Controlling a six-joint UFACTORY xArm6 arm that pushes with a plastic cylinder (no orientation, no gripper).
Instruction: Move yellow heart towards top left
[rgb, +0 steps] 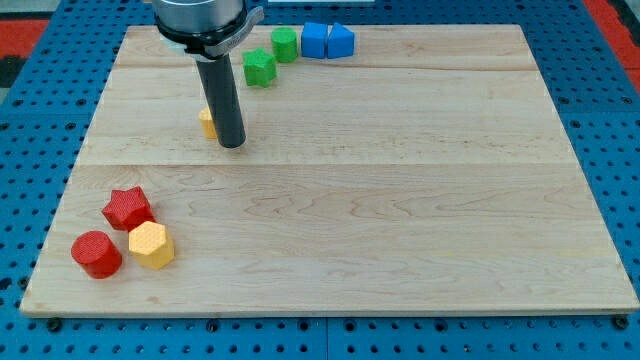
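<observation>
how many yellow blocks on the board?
2. A yellow hexagon sits at the view's bottom left beside the red blocks; the yellow heart is mostly hidden behind my tip, upper left. None others show.

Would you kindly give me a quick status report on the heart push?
My tip touching small yellow heart block, on its right. Heart mostly hidden behind rod. Path up-left clear; green blocks off right.

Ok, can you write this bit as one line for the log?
my tip: touching right of yellow heart | heart: mostly hidden, upper left area | wooden board: heart not at corner
</observation>
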